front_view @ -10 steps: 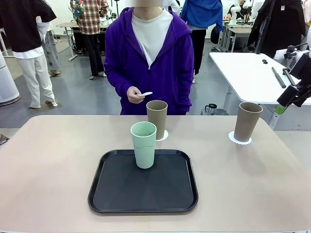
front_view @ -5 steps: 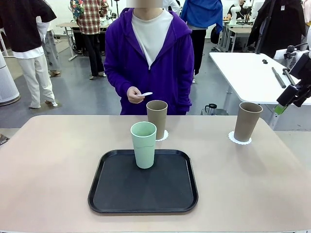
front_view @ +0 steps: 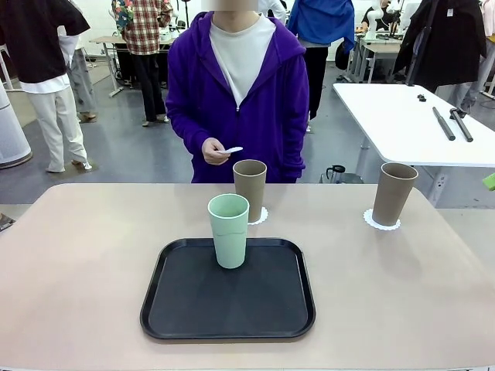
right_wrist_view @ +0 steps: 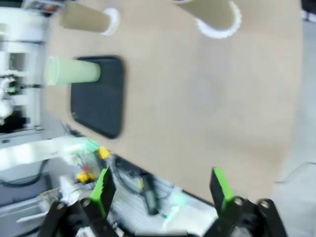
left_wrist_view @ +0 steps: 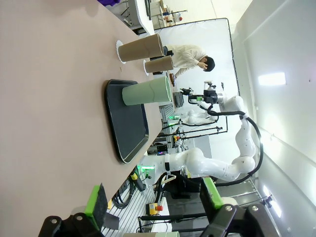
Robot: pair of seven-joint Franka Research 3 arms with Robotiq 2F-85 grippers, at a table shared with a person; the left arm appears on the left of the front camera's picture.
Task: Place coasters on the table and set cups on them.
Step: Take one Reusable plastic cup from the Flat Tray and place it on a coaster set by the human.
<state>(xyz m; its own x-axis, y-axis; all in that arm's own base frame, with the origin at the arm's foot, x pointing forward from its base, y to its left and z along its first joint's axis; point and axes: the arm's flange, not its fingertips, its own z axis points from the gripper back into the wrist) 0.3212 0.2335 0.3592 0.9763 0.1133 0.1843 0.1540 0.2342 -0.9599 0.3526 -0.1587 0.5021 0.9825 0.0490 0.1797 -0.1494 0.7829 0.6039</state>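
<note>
With my left gripper (left_wrist_view: 153,196) and right gripper (right_wrist_view: 162,187) both spread wide and empty, I judge the mint green cup (front_view: 229,230), upright on the black tray (front_view: 232,305), light, stiff and slick, best pinched across its middle.

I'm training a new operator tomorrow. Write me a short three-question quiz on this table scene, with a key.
1. True or false: the mint green cup stands on the black tray.
2. How many tan cups sit on coasters? A) one B) two C) three
3. What does the person's hand hold?
Key: 1 true; 2 B; 3 a thin white piece, apparently the third coaster.
</note>
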